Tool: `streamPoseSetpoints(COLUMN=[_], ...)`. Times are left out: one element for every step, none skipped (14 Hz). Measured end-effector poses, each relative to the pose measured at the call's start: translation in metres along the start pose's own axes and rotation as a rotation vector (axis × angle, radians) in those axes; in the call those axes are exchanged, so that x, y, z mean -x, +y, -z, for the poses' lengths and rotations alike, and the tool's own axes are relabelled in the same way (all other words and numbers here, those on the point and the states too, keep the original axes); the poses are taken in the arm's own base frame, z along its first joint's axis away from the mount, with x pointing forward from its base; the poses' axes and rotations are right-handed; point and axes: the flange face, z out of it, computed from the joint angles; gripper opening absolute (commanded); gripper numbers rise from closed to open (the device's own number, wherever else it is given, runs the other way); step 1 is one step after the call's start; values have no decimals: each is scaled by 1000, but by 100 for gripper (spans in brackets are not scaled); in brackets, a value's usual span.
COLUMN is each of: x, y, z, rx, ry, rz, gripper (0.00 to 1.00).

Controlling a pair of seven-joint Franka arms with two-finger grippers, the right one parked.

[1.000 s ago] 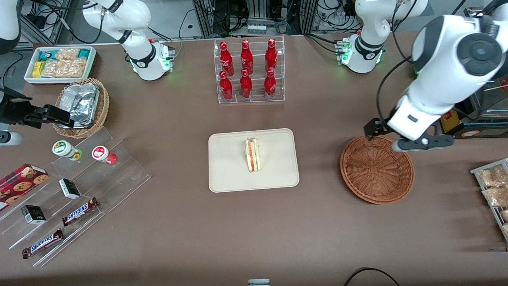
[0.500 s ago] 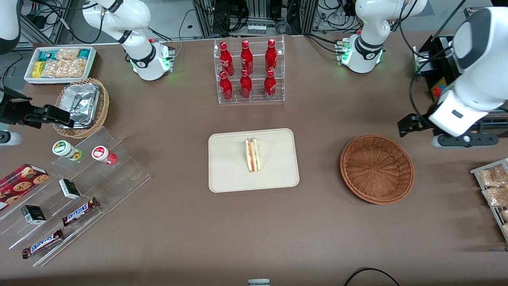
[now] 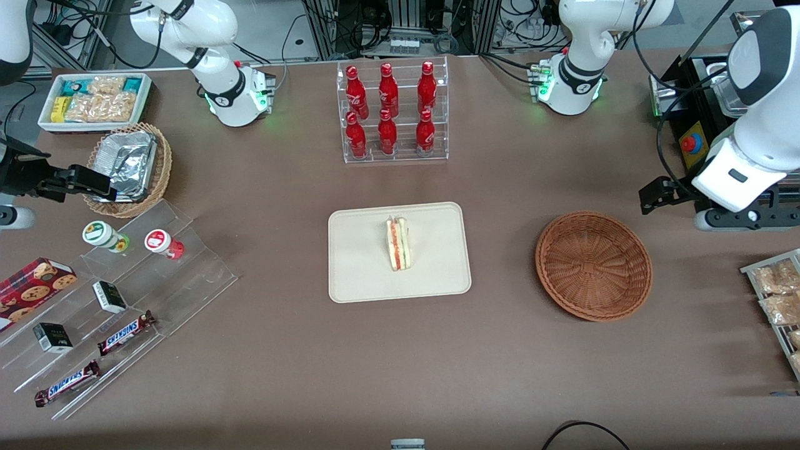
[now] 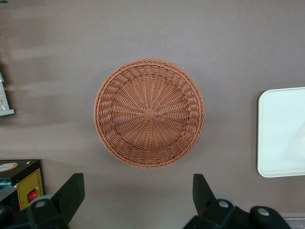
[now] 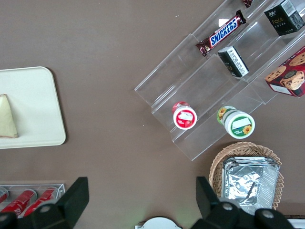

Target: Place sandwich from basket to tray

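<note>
The sandwich [image 3: 399,244], a white wedge with red and green filling, lies on the cream tray [image 3: 362,275] at the table's middle; the right wrist view shows its pale bread [image 5: 7,117] on the tray [image 5: 33,105]. The reddish-brown wicker basket [image 3: 594,265] stands beside the tray toward the working arm's end and holds nothing. My left gripper [image 3: 744,219] hangs high above the table, off the basket's rim toward the working arm's end. In the left wrist view the gripper [image 4: 137,188] is open with nothing between its fingers [image 4: 71,191], and the basket [image 4: 149,113] and the tray's edge [image 4: 283,133] lie below.
A clear rack of red bottles [image 3: 390,112] stands farther from the camera than the tray. Snack packets on a tray [image 3: 778,294] and a control box with a red button [image 3: 690,144] flank the gripper. A stepped acrylic shelf [image 3: 125,300], foil basket [image 3: 128,165] and white bin [image 3: 94,100] occupy the parked arm's end.
The left gripper has swung away from above the basket's rim toward the working arm's end of the table. The sandwich has stayed on the tray.
</note>
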Motion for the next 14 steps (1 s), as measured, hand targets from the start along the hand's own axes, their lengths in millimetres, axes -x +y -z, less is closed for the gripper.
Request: streamPoseSetpoints(x=[4, 8, 11, 14, 15, 15, 15, 14, 14, 13, 13, 13, 13, 13], y=[0, -1, -2, -3, -3, -4, -5, -5, -6, -7, -9, -11, -13, -16], z=[5, 9, 13, 16, 19, 19, 18, 16, 15, 16, 17, 17, 17, 17], rx=[1, 1, 1, 2, 1, -3, -9, -13, -15, -15, -16, -16, -16, -16], ry=[7, 13, 19, 23, 27, 28, 27, 24, 23, 24, 26, 27, 27, 27], rz=[0, 1, 2, 3, 3, 4, 3, 3, 4, 6, 9, 12, 17, 21], gripper=[100, 100, 100, 100, 100, 100, 100, 100, 100, 100, 100, 100, 100, 100])
